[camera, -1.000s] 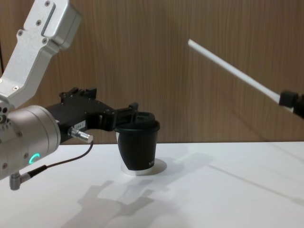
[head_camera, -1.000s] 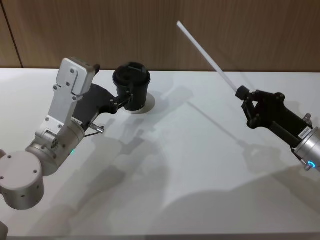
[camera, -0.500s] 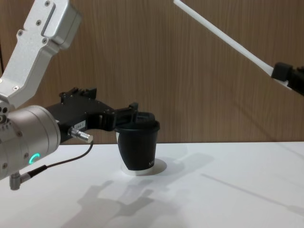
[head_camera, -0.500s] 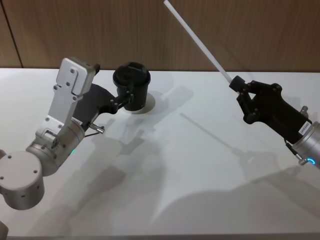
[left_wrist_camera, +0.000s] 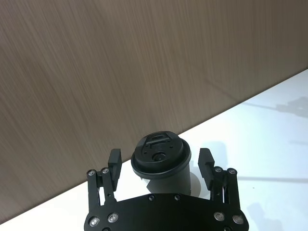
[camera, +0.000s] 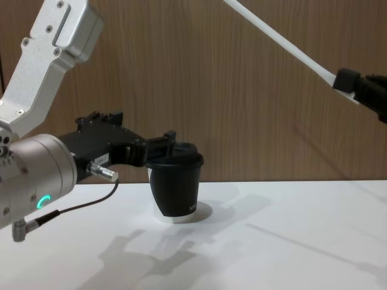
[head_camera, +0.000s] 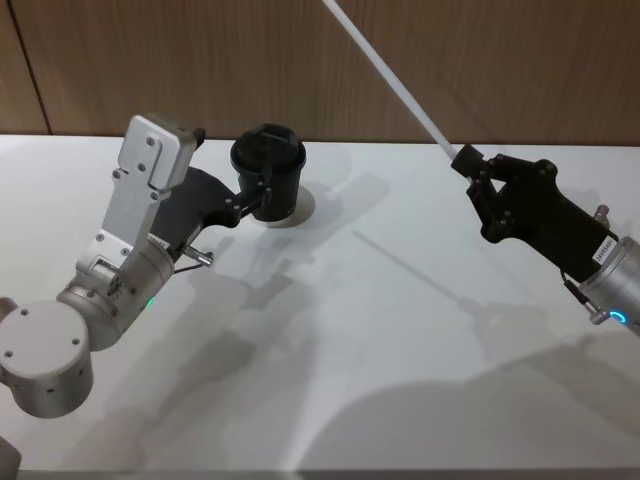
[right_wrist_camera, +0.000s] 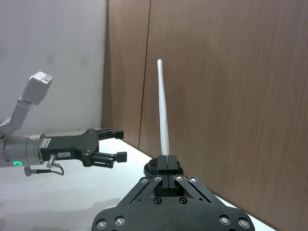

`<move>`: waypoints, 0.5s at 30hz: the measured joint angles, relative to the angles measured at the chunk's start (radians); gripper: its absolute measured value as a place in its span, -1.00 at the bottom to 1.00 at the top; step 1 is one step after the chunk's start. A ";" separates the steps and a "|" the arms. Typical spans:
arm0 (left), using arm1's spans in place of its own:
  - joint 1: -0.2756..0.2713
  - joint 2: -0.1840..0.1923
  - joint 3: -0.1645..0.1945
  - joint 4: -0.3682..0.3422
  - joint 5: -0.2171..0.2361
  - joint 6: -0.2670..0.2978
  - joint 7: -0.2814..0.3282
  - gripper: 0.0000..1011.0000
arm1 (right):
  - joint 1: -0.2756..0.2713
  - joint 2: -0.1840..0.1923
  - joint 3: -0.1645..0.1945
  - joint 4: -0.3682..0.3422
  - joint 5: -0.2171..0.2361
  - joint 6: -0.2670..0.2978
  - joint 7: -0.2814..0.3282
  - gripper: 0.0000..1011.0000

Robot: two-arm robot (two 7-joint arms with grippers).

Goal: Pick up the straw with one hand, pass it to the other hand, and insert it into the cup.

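The black lidded cup (head_camera: pixel 270 160) stands on the white table (head_camera: pixel 330 340) at the back left. My left gripper (head_camera: pixel 262 188) is open, one finger (left_wrist_camera: pixel 114 161) on either side of the cup (left_wrist_camera: pixel 161 155) with small gaps, seen side-on in the chest view as the left gripper (camera: pixel 169 142) at the cup (camera: pixel 175 187). To the right and higher, my right gripper (head_camera: pixel 466 160) is shut on the low end of the white straw (head_camera: pixel 390 75). The straw (camera: pixel 278 39) slants up and left, above and to the right of the cup. The right wrist view shows the straw (right_wrist_camera: pixel 162 110) rising from the shut right gripper (right_wrist_camera: pixel 167 161).
A brown wood-panel wall (head_camera: pixel 500 70) runs behind the table's far edge. The left arm's silver wrist (camera: pixel 30 181) with a grey cable (camera: pixel 78 205) takes up the near left. A broad stretch of white table separates the two arms.
The right gripper has carried the straw left and upward, toward the cup's side; the straw's top end now runs off the picture. The left gripper and cup have stayed put.
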 joint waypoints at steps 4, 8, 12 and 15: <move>0.000 0.000 0.000 0.000 0.000 0.000 0.000 0.98 | 0.005 -0.001 -0.004 0.003 0.003 0.000 0.004 -0.99; 0.000 0.000 0.000 0.000 0.000 0.000 0.000 0.98 | 0.008 -0.001 -0.007 0.004 0.006 0.000 0.005 -0.99; 0.000 0.000 -0.001 0.000 0.000 0.000 -0.002 0.98 | 0.011 -0.002 -0.009 0.005 0.007 0.001 0.006 -1.00; 0.000 0.000 -0.005 0.000 -0.009 0.000 -0.011 0.98 | 0.011 -0.002 -0.010 0.006 0.008 0.001 0.007 -0.99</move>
